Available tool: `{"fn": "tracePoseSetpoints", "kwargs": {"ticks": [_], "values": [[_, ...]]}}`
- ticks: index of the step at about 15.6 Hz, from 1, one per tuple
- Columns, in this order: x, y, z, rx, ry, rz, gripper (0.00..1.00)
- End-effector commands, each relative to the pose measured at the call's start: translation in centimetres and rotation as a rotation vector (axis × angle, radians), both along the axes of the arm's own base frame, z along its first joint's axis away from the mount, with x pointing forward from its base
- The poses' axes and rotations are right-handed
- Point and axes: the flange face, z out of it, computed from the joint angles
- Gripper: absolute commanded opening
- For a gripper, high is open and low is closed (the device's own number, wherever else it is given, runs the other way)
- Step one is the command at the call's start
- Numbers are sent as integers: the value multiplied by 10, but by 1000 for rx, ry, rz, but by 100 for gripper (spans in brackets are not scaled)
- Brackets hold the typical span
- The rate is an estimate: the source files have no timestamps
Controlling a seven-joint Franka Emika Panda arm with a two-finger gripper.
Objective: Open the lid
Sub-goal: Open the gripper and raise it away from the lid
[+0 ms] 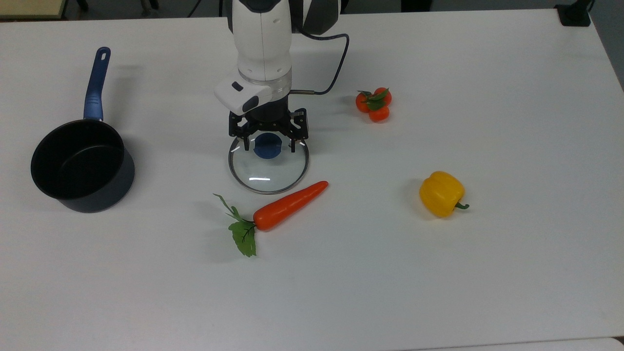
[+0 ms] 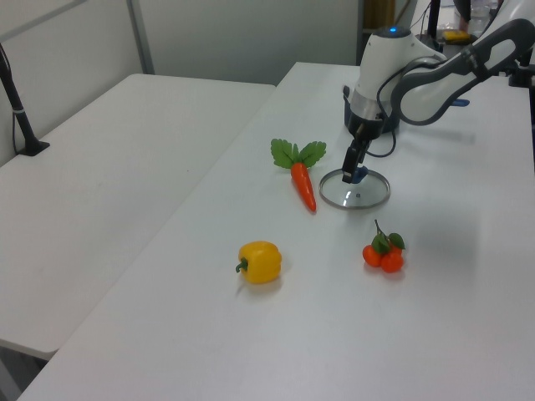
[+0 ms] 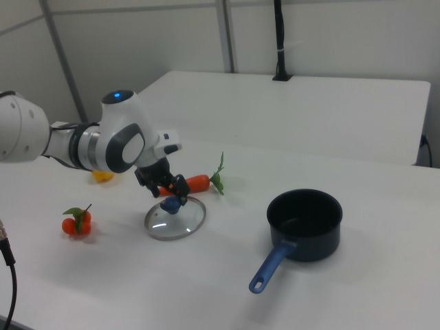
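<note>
The lid (image 1: 268, 171), a clear glass disc with a metal rim and a blue knob (image 1: 267, 146), lies flat on the white table, apart from the saucepan. My gripper (image 1: 269, 145) stands straight over the knob, open, one finger on each side of it and not touching it. The left view shows the lid (image 2: 355, 191) below the gripper (image 2: 351, 173). In the right view the gripper (image 3: 172, 195) hangs just over the knob (image 3: 170, 204) and lid (image 3: 175, 221). The dark saucepan (image 1: 80, 165) with a blue handle stands uncovered at the top view's left.
An orange carrot (image 1: 287, 206) with green leaves lies just in front of the lid's rim. A cluster of small tomatoes (image 1: 374, 104) sits to the top view's right of the arm. A yellow pepper (image 1: 441, 193) lies farther right. The saucepan (image 3: 304, 223) is well away from the lid.
</note>
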Motion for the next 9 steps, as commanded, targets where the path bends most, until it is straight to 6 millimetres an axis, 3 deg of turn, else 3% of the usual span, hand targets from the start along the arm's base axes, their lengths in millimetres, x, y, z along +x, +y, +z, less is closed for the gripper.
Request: {"fn": "tracePoseSetpoints", "kwargs": {"ticks": [1, 5, 9], "values": [[-1, 7, 49, -8, 9, -57, 100], [-9, 7, 117, -33, 95, -59, 100], [-37, 15, 177, -59, 164, -1, 100]]}}
